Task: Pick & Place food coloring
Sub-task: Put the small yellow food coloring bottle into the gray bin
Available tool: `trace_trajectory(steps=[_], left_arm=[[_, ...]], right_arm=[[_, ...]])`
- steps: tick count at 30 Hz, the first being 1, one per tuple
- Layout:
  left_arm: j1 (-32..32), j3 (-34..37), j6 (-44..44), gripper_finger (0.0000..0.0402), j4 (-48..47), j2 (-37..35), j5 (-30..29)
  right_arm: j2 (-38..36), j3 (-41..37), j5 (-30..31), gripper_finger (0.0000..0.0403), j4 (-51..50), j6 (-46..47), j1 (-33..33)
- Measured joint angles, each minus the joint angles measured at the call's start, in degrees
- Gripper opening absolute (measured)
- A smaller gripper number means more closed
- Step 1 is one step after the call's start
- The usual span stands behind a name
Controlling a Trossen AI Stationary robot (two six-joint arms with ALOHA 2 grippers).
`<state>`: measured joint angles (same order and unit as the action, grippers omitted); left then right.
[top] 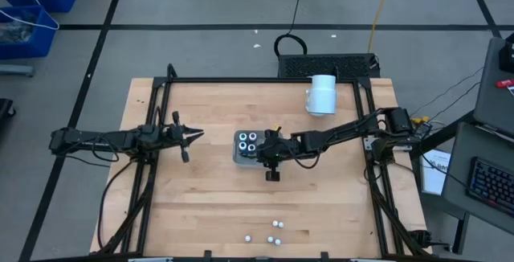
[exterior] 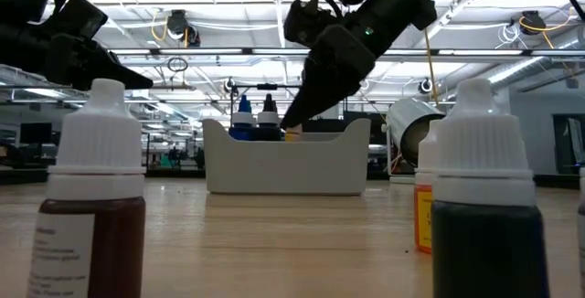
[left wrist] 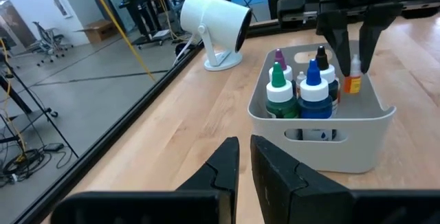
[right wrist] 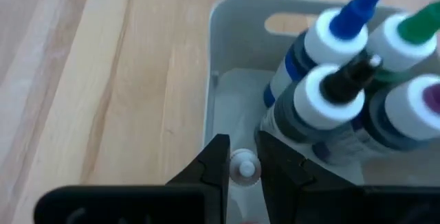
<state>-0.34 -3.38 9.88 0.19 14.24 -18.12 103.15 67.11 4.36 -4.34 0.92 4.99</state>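
Observation:
A pale grey tray (top: 239, 156) (left wrist: 323, 138) in the middle of the table holds several upright food coloring bottles with blue (left wrist: 314, 90), green (left wrist: 278, 93), purple and black tips. My right gripper (top: 271, 151) (right wrist: 243, 172) reaches down into the tray's right end, shut on a small orange-labelled bottle (left wrist: 353, 81). Other small bottles stand loose near the table's near edge (top: 275, 231); the low view shows a brown one (exterior: 91, 216) and a dark one (exterior: 484, 225) close up. My left gripper (top: 191, 137) (left wrist: 245, 162) hovers left of the tray, slightly open and holding nothing. My right gripper pinches the small orange-labelled bottle by its white top (right wrist: 243, 167), one finger on each side. The fingers (left wrist: 342, 42) come from above, pointing down. The bottle hangs upright below them inside the tray, beside the black-tipped bottle (right wrist: 330, 100); whether its base rests on the tray floor I cannot tell.
A large white cylinder (top: 322, 95) (left wrist: 216, 25) is held sideways on a stand near the table's far edge, right of the tray. A black frame (top: 152, 109) runs along the table's sides. Bare wood lies between the tray and the loose bottles.

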Motion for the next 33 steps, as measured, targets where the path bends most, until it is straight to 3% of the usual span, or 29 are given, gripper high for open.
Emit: trace_trajectory(steps=[33], left_arm=[[0.0, 0.0, 0.4, 0.0047, 0.5, 0.0, -0.2]], right_arm=[[4.2, -0.1, 1.5, 0.005, -0.9, 2.3, -1.6]])
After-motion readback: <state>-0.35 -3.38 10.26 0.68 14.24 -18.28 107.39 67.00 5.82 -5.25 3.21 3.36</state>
